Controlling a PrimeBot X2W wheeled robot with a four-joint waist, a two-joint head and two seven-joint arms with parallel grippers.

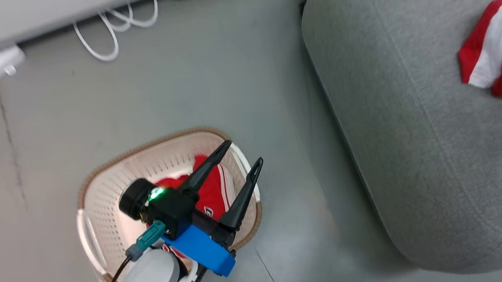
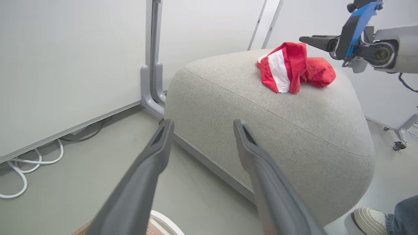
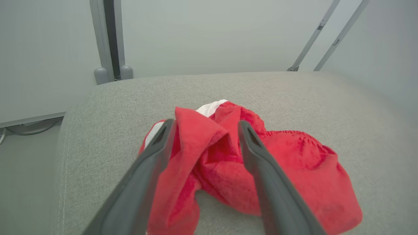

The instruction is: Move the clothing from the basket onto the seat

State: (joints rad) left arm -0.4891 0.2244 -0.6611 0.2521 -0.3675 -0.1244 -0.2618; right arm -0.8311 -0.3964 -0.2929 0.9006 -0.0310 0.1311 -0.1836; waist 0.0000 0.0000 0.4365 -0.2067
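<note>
The cream basket (image 1: 104, 206) stands on the floor at the lower left with a red jersey (image 1: 212, 193) with white trim inside. My left gripper (image 1: 244, 152) hovers above the basket's right side, open and holding nothing; its fingers (image 2: 153, 156) point toward the grey seat (image 2: 261, 124). Red shorts (image 3: 294, 163) with a white panel lie crumpled on top of the seat (image 1: 411, 124), also seen at the far right as shorts (image 1: 499, 54). My right gripper (image 3: 205, 125) is open over them, a loose fold of cloth rising between its spread fingers.
White cables (image 1: 112, 31) and a white adapter (image 1: 0, 62) lie on the floor along the wall panel behind the basket. A person's shoe (image 2: 369, 220) is on the floor beside the seat's near corner. A wheeled stand leg (image 2: 400, 143) stands past the seat.
</note>
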